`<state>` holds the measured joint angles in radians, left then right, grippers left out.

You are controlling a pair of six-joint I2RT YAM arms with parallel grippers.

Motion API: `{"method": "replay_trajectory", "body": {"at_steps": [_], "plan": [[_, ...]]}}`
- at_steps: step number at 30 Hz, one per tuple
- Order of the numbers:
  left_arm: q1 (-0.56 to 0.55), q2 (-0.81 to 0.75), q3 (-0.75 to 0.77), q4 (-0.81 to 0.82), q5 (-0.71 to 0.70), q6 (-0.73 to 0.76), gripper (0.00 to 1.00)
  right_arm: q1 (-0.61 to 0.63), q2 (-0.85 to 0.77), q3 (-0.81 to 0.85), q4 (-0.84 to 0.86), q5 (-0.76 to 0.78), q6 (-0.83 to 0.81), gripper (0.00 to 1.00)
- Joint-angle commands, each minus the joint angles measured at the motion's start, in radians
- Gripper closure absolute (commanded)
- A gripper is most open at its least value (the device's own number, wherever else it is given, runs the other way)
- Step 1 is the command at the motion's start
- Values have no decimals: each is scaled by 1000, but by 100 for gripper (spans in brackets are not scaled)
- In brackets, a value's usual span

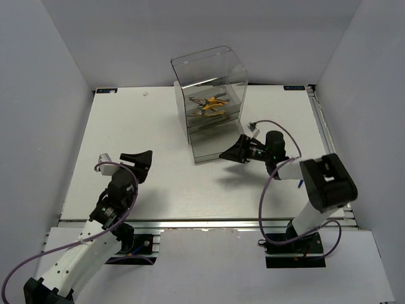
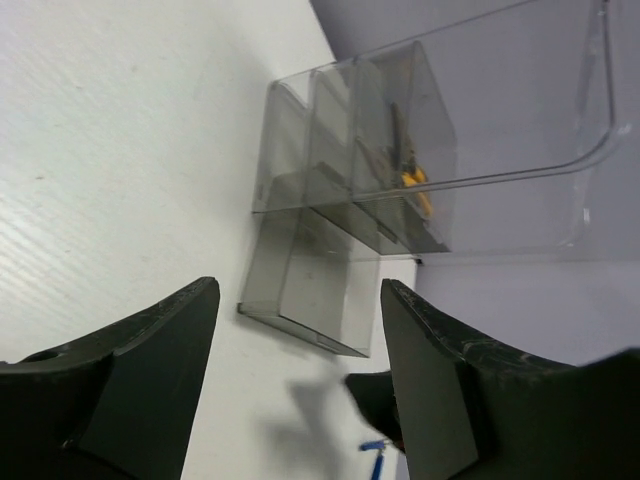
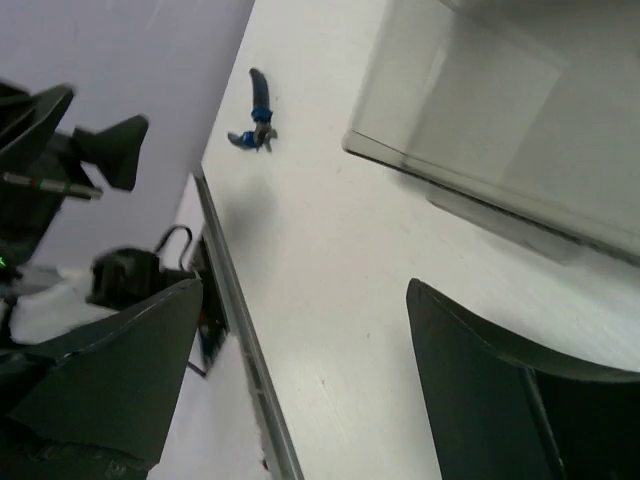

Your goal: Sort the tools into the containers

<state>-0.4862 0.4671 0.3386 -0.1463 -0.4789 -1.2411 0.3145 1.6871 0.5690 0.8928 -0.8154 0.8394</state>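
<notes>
The clear smoky cabinet point(image 1: 209, 69) stands at the back middle of the table. Its bottom drawer point(image 1: 212, 144) is pulled out and looks empty, also in the left wrist view point(image 2: 320, 270) and the right wrist view point(image 3: 480, 120). Yellow- and orange-handled tools point(image 1: 212, 104) lie in an upper drawer point(image 2: 412, 180). A small blue-handled tool point(image 3: 255, 110) lies on the table near the front rail. A blue piece point(image 1: 299, 183) shows beside the right arm point(image 2: 378, 455). My right gripper point(image 1: 231, 151) point(image 3: 305, 290) is open and empty by the drawer's front right corner. My left gripper point(image 1: 140, 158) point(image 2: 298, 290) is open and empty, left of the cabinet.
The white table point(image 1: 158, 126) is walled in by grey panels at the left, back and right. An aluminium rail point(image 3: 225, 290) runs along the table's front edge. A small white speck point(image 1: 145, 93) lies at the back left.
</notes>
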Motion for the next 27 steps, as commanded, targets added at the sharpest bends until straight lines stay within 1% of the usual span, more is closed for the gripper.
{"method": "replay_trajectory", "body": {"at_steps": [1,2,3,4,5,6,7,8,9,10,11,12,13,14,15,16,17,18,19,20,23,24,26,27], "plan": [[6,-13,66,-140,-50,17,24,1,-157,129,-508,-94,-477,11],[6,-16,79,-162,-55,25,27,0,-185,188,-603,-82,-562,11],[5,-21,101,-186,-58,31,29,1,-231,216,-770,-70,-724,11],[5,-25,112,-226,-67,37,30,0,-251,250,-860,-24,-819,11],[6,-34,134,-266,-70,51,34,0,-285,315,-1032,49,-1026,11],[6,-36,143,-266,-73,54,37,1,-299,348,-1107,50,-1127,11],[6,-38,154,-307,-79,55,40,0,-312,376,-1173,146,-1230,11],[6,-38,164,-326,-81,61,43,-9,-325,396,-1219,200,-1305,11],[5,-36,180,-340,-79,77,55,-20,-339,429,-1279,281,-1336,11],[6,-27,184,-358,-76,81,60,-43,-337,446,-1319,373,-1368,11],[6,-18,188,-363,-64,92,64,-113,-334,468,-1372,360,-1419,11],[6,-9,191,-363,-52,101,68,-152,-317,520,-1447,334,-1477,11],[6,22,194,-352,-40,110,69,-191,-314,531,-1554,317,-1541,11],[5,40,200,-351,-15,121,69,-259,-317,532,-1574,334,-1547,13],[6,62,209,-346,-1,152,69,-291,-332,529,-1594,346,-1565,14],[6,105,229,-337,12,169,69,-319,-342,519,-1653,351,-1598,20],[6,126,240,-334,26,204,67,-381,-354,508,-1670,366,-1650,22],[6,145,250,-334,49,221,65,-399,-381,499,-1684,389,-1655,23],[6,160,272,-331,60,232,56,-419,-397,485,-1722,425,-1665,26],[6,188,280,-329,68,250,52,-457,-412,474,-1730,442,-1654,28],[6,218,296,-323,88,267,41,-503,-472,431,-1767,525,-1631,29],[5,222,297,-319,91,269,39,-505,-510,411,-1760,595,-1582,28],[6,220,287,-309,94,267,36,-506,-540,356,-1749,648,-1553,26],[5,219,284,-297,100,267,35,-508,-565,336,-1720,694,-1507,25]]}}
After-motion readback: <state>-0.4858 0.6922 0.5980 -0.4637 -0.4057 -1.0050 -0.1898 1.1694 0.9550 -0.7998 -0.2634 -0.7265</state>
